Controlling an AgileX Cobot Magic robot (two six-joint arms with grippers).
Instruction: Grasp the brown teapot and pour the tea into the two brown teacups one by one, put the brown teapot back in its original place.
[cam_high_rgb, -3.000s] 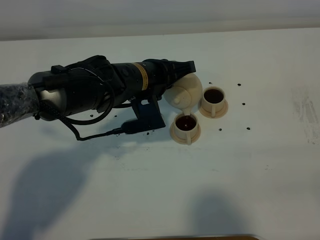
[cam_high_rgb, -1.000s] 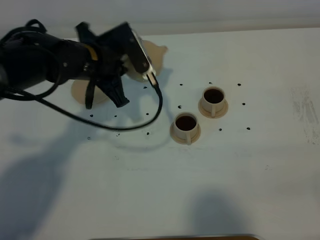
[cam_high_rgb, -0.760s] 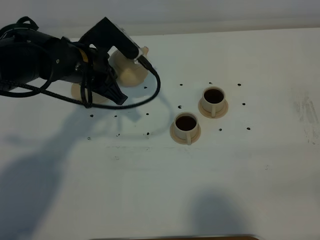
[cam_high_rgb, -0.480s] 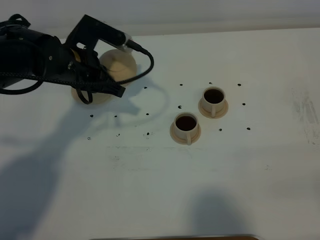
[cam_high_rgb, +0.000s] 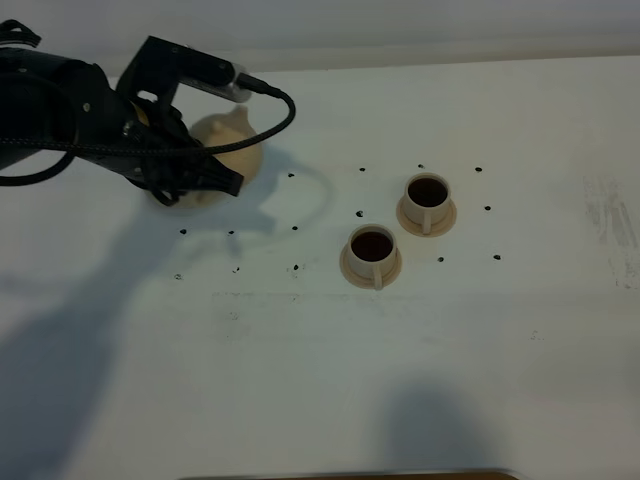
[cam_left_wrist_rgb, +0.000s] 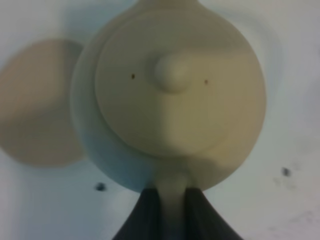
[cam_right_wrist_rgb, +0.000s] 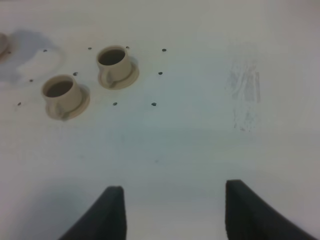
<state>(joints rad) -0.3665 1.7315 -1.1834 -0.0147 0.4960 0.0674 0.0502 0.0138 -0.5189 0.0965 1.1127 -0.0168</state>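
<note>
White table (cam_high_rgb: 300, 380), dark specks; left hand (cam_left_wrist_rgb: 172, 200) clamped on teapot (cam_left_wrist_rgb: 170, 95) handle; right hand (cam_right_wrist_rgb: 172, 212) agape, empty.

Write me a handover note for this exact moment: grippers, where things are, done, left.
Left gripper: shut on the brown teapot by its handle, held upright next to the large saucer; whether it hangs clear of the table cannot be told.
Right gripper: open, empty, away from the work.
Two brown teacups: right of the pot, both with dark tea in them.
Done: both cups poured.
Left: set the teapot on the large saucer, release, pull the left arm back.
</note>
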